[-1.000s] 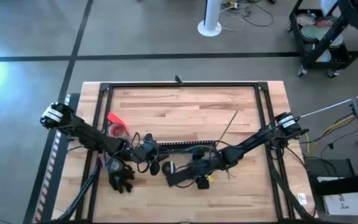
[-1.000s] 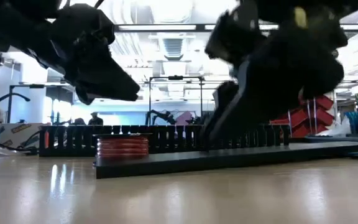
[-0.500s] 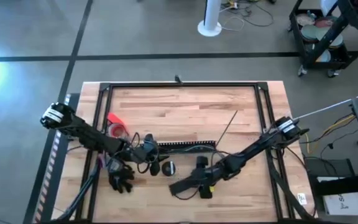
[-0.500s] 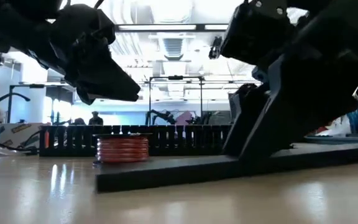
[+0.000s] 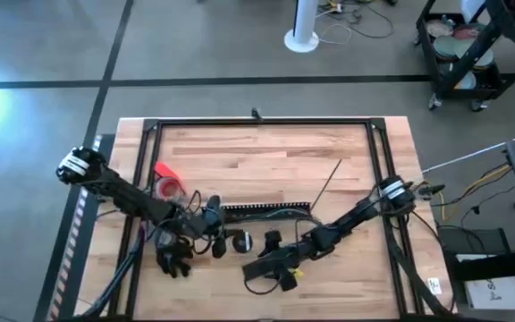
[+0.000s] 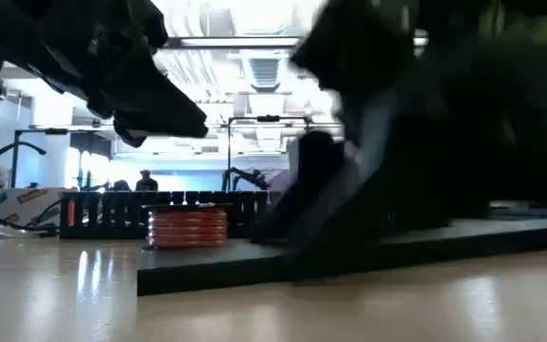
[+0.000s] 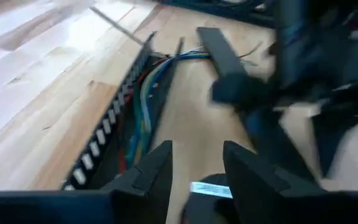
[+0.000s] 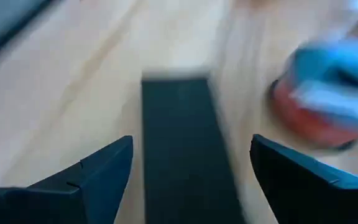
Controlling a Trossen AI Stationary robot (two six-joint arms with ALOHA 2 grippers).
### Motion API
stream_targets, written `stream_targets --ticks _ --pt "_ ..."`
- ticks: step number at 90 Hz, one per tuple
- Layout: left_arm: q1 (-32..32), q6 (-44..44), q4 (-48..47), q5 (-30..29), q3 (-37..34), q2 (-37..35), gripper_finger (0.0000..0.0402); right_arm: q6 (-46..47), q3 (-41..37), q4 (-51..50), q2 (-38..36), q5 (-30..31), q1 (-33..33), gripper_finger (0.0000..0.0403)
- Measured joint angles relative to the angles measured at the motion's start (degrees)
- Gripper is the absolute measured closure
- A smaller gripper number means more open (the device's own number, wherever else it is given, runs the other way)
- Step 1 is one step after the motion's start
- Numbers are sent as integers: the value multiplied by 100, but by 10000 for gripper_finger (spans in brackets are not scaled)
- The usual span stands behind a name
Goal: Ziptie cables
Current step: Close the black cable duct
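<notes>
The right gripper (image 8: 191, 180) has its jaws spread wide, one dark finger on each side of a wide flat black bar (image 8: 182, 149), nothing held; it seems lined up along the bar, as if to take it or push it. In the high view this gripper (image 5: 259, 269) sits low over the near middle of the pale wooden desk (image 5: 266, 152), with a thin black wire loop (image 5: 259, 287), its own lead, just beside it.

The left gripper (image 7: 194, 177) also has its jaws apart and empty. It looks down the length of a long black comb-toothed duct (image 7: 114, 124) in which coloured wires (image 7: 143, 99) lie, so it appears placed to watch or tend that bundle. From above it (image 5: 211, 221) is at the duct's (image 5: 266, 207) left end.

The ziptie (image 5: 327, 182), a very thin straight black plastic strip, lies untouched on bare wood beyond the duct's right end, well apart from both grippers. Neither arm is reaching for it.

Around: a red roll of tape (image 5: 168, 187) near the left arm, a black-topped spool of red wire between the grippers, and a black glove-like tangle (image 5: 175, 259) at the near left. The bar lies under the right gripper and the duct off to the side, so the way to the ziptie is mostly open.
</notes>
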Motion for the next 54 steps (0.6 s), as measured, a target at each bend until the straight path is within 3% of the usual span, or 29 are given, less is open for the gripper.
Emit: stream_targets --ticks 8,54 --pt "-115 -31 32 -1 0 -4 269 -46 22 135 140 -376 -104 112" --pt "-286 -44 307 0 0 -10 291 -274 -306 1828 915 -552 -133 176"
